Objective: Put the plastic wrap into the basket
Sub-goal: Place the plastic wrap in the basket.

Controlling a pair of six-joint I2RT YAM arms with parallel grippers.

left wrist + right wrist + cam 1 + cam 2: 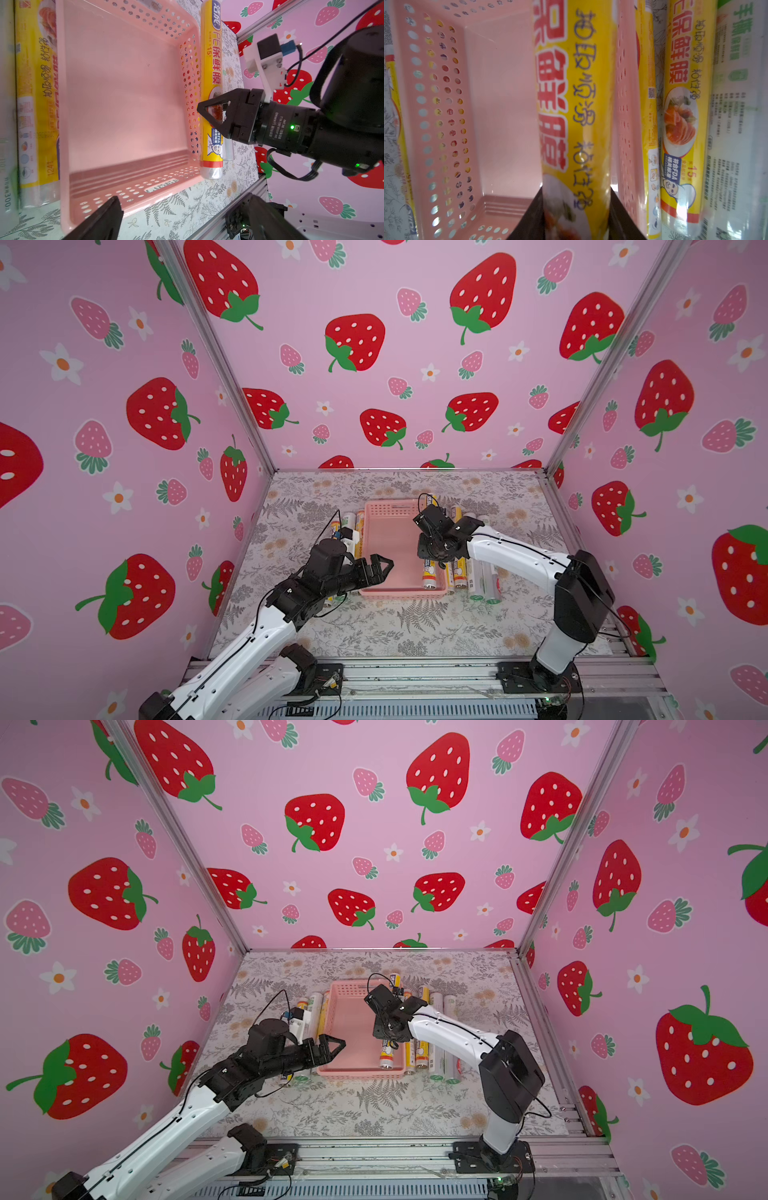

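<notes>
- The right hand is clamped on a long slim yellow roll of plastic wrap printed with red characters and a food picture. One black finger presses on each side of it.
- The held roll runs lengthwise along the right side of the shallow rectangular pink plastic basket, which has a solid floor and perforated walls. In both top views the roll sits just inside the basket's right wall, with its near end by the near right corner.
- I cannot tell whether the held roll touches the basket floor.
- The left hand is spread wide and grips nothing. It hangs over the near left corner of the basket. In the left wrist view its two black fingers stand far apart.
- The basket stands on the grey floral-patterned surface, about midway between the two arms.
- Just outside the right wall, more plastic wrap lies on the surface, parallel to the basket: two yellow rolls nearest the wall, then white-silver rolls with green labels beside them.
- Outside the left wall lie a yellow left-side roll just beside the basket and a white-silver left-side roll next to it. The left arm partly hides both.
</notes>
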